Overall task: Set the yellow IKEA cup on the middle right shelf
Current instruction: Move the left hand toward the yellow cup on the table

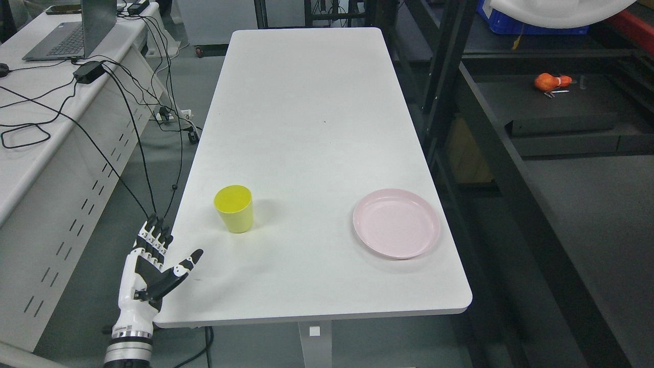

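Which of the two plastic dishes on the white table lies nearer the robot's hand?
The yellow plastic cup, standing upright near the table's left edge, just beyond the open left hand. The flat pink plastic plate lies far across on the right.

A long white desk [317,128] with rounded corners runs away from the camera. Two things stand on its near half. A yellow cup [234,208] sits upright near the left edge, its open mouth facing up. A pale pink plate [396,223] lies flat near the right edge, well apart from the cup. The far half of the desk top is bare white. To the right stands a dark shelf [562,102] holding a small orange object [551,81].
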Robot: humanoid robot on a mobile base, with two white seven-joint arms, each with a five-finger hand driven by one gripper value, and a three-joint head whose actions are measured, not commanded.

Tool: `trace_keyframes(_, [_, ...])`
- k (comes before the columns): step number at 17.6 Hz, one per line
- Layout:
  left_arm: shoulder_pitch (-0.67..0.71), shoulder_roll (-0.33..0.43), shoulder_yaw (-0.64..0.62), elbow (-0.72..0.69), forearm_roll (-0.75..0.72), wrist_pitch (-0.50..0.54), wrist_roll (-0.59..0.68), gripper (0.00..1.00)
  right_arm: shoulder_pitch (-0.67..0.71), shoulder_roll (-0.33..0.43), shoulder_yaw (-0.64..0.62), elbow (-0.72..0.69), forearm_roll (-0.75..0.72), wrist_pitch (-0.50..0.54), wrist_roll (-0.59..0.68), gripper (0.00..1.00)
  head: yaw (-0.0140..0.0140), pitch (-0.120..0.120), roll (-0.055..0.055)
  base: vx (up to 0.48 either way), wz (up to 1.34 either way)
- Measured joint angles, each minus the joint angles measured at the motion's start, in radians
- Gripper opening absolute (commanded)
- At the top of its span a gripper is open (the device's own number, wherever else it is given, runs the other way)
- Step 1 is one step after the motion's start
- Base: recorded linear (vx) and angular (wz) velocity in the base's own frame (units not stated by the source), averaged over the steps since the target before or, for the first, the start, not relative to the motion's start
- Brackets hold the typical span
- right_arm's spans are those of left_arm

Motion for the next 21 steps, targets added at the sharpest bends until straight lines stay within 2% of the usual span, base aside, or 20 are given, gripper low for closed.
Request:
trace_keyframes(11, [-0.048, 0.002, 0.008, 0.039, 0.0, 0.002, 0.0, 0.99, 0.0, 0.0, 0.0, 0.0, 0.0, 0.0, 0.0, 0.99, 0.0, 0.0, 0.0, 0.0, 0.0])
trace_keyframes(21, [-0.241, -0.004, 0.001, 0.209, 0.0, 0.002, -0.002, 0.99, 0.0, 0.0, 0.0, 0.0, 0.0, 0.0, 0.0, 0.99, 0.0, 0.0, 0.0, 0.0, 0.0])
